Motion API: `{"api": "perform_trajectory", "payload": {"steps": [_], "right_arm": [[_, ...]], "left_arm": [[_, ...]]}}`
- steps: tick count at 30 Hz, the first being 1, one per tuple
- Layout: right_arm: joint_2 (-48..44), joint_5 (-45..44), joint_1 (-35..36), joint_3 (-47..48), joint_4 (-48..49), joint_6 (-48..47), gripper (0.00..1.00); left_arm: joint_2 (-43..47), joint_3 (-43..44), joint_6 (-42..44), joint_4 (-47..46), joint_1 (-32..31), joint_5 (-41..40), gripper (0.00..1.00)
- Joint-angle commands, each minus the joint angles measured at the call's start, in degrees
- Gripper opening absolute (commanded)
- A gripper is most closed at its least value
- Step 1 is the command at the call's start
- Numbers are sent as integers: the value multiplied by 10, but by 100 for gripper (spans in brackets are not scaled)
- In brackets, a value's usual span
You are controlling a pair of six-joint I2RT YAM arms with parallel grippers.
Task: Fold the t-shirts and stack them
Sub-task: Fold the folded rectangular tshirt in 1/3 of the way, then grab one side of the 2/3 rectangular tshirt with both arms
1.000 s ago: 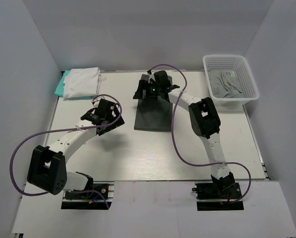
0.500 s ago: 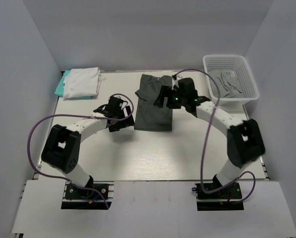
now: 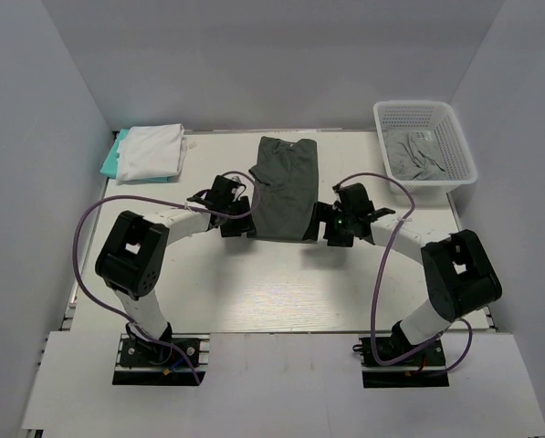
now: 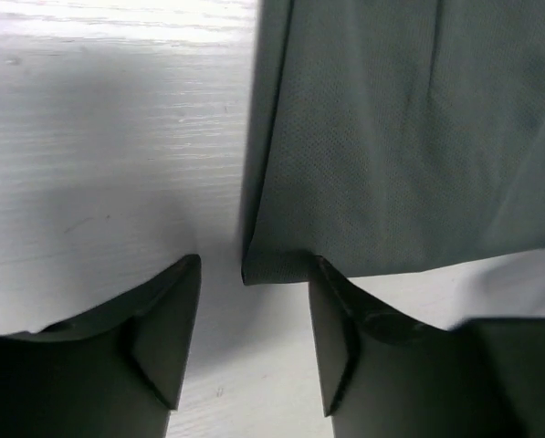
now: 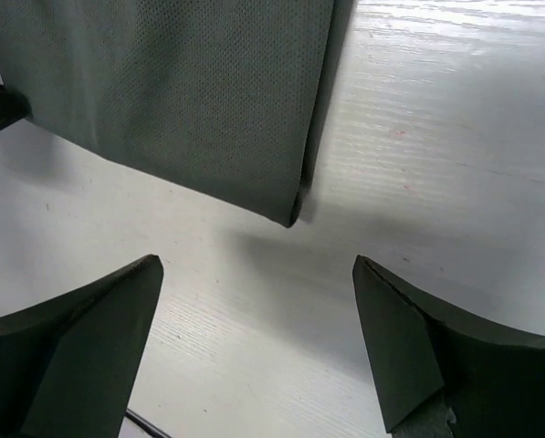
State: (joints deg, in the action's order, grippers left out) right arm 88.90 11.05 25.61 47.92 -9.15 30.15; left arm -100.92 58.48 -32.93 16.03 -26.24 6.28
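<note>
A dark charcoal-grey t-shirt [image 3: 284, 187], folded into a long strip, lies flat mid-table. My left gripper [image 3: 239, 222] sits low at its near left corner. In the left wrist view that gripper [image 4: 256, 274] has its jaws apart, and the shirt's corner [image 4: 277, 266] lies between the fingertips, against the right one. My right gripper [image 3: 326, 226] is at the near right corner. Seen from the right wrist, it [image 5: 256, 269] stands wide open over bare table, the shirt's corner [image 5: 288, 212] just ahead of it. A folded white t-shirt [image 3: 151, 151] rests on a teal one [image 3: 111, 161] at the back left.
A white lattice basket [image 3: 436, 187] stands at the back right with a crumpled lighter grey t-shirt [image 3: 416, 157] inside. Purple cables loop off both arms. Grey walls close in the table [image 3: 254, 287] on three sides.
Both arms have swung down to the near corners of the charcoal shirt, which now lies uncovered at full length. The left jaws have narrowed; the right jaws stay wide.
</note>
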Motion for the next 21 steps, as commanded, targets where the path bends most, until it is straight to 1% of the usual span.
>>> {"api": "perform_trajectory", "payload": {"steps": [1, 5, 9, 10, 11, 12, 14, 15, 16, 17, 18, 19, 20, 21], "right_arm": [[21, 35, -2, 1, 44, 14, 90], [49, 43, -4, 6, 54, 21, 90], [65, 45, -5, 3, 69, 32, 87], [69, 45, -5, 2, 68, 33, 85], [76, 42, -5, 3, 68, 33, 84], [79, 43, -6, 3, 67, 35, 76], [90, 53, -7, 9, 69, 36, 69], [91, 56, -6, 9, 75, 35, 62], [94, 61, -6, 11, 80, 35, 56], [97, 59, -7, 9, 86, 34, 47], [100, 56, -7, 10, 84, 36, 24], [101, 50, -7, 13, 84, 38, 9], [98, 50, -7, 14, 84, 36, 0], [95, 52, -6, 16, 84, 24, 0]], "left_arm": [[-22, 9, 7, -1, -11, 13, 59], [-33, 9, 7, -1, -16, 19, 33], [-45, 4, 1, 5, -16, 19, 31], [-45, 4, 1, 5, -16, 19, 31], [-45, 4, 1, 10, -21, 19, 28], [-50, 4, 1, 10, -21, 19, 26], [-50, 4, 1, 17, -21, 14, 16], [-50, 4, 1, 17, -21, 14, 6], [-55, 9, 1, 17, -21, 14, 0], [-55, 9, 1, 22, -21, 14, 0], [-55, 9, 1, 22, -21, 14, 0], [-55, 16, 1, 22, -21, 14, 0], [-42, 16, 1, 29, -21, 14, 0], [-32, 9, 1, 29, -21, 14, 0]]}}
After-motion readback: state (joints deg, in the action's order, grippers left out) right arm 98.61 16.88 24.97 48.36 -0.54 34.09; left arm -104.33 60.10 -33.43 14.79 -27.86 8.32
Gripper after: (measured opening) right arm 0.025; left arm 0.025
